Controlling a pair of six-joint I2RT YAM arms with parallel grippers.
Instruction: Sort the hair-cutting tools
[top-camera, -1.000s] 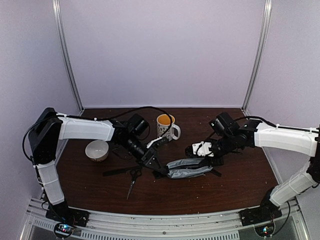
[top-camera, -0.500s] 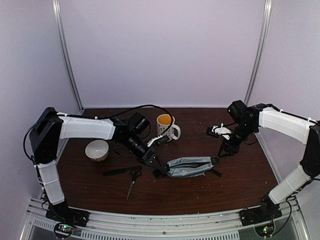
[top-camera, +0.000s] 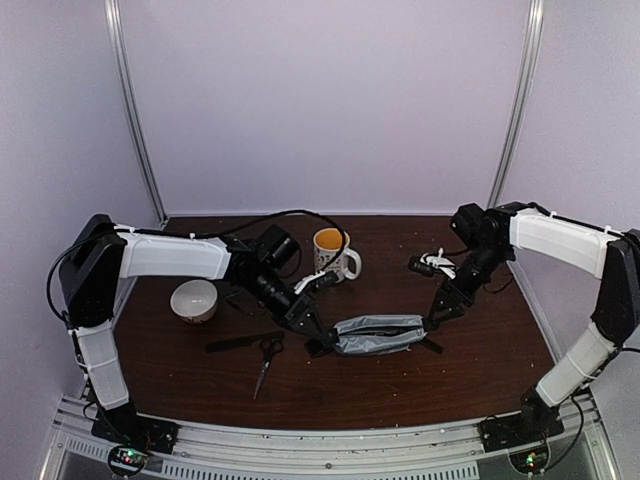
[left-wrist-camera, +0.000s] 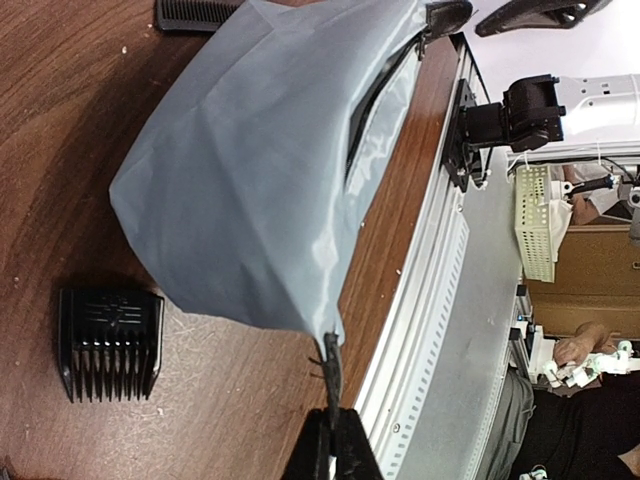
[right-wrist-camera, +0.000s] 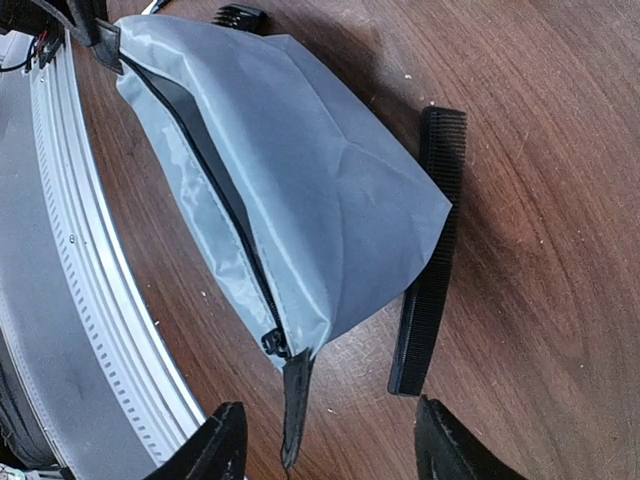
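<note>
- The left jaws are pressed together on the black end tab (left-wrist-camera: 331, 365) of the grey pouch (top-camera: 378, 334). The pouch lies in the middle of the counter (top-camera: 480, 370), a little toward the front edge, with its zip gaping.
- The right jaws are spread and empty at the pouch's other end. In the wrist view that end's tab (right-wrist-camera: 293, 400) sits between the fingers.
- The step looks like taking this second tab so the mouth can be held steady. Just close on the tab alone, not on fabric or the zip.
- One comb (right-wrist-camera: 430, 260) lies partly under that end of the pouch, just beside the tab, so avoid catching it.
- Pull only gently away from the left jaws, since too much tension would likely flatten the opening shut.
- The scissors (top-camera: 268, 358) and another comb (top-camera: 235, 344) lie toward the front-left corner. A small black block (left-wrist-camera: 108, 340) sits just beside the pouch's left end.
</note>
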